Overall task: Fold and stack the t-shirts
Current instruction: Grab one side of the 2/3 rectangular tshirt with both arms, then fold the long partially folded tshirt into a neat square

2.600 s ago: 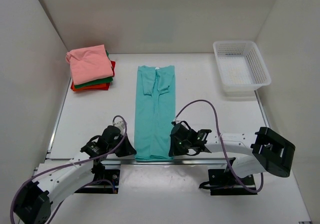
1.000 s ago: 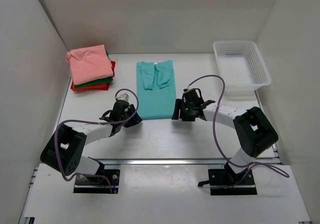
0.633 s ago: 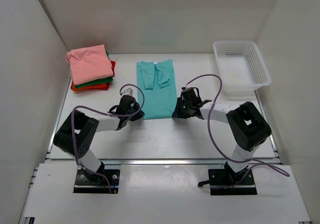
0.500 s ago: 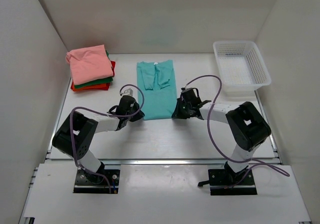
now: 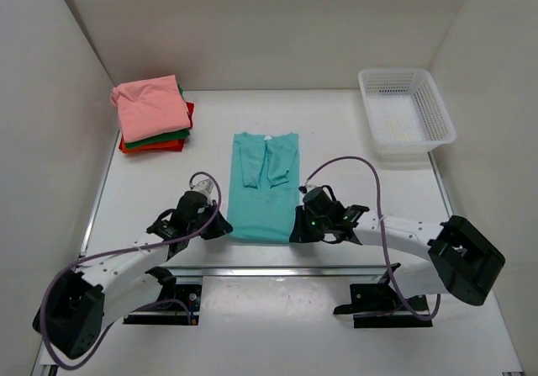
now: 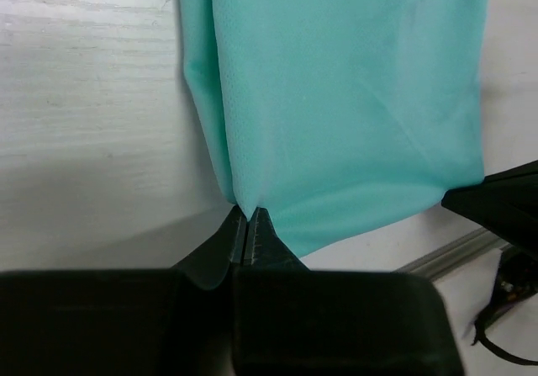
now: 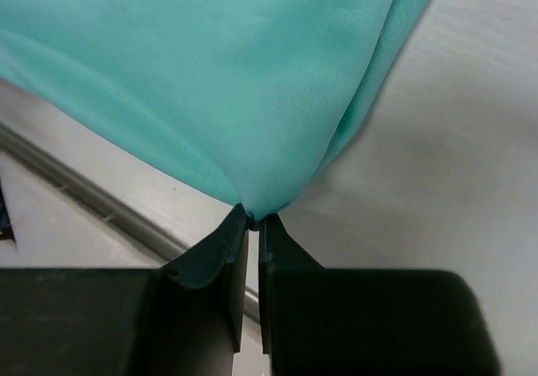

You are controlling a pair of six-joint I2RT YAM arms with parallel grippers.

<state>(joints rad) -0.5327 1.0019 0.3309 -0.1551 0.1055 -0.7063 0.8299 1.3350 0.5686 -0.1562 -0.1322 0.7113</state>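
Evidently, left hand (image 6: pixel 246 225) and right hand (image 7: pixel 252 219) pinched the teal t-shirt (image 5: pixel 262 193), hem seemingly lifted, folded stack (image 5: pixel 153 115) at ten o'clock.

Teal t-shirt (image 5: pixel 262 193) folded lengthwise, mid-table; pink/green/red folded stack (image 5: pixel 154 113) far-left corner.

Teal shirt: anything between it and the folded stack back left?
Nothing visible. Only bare table lies between the teal shirt and the folded stack at the far left. The left gripper and right gripper are each shut on a near corner of it. The white basket sits far right, off that path.
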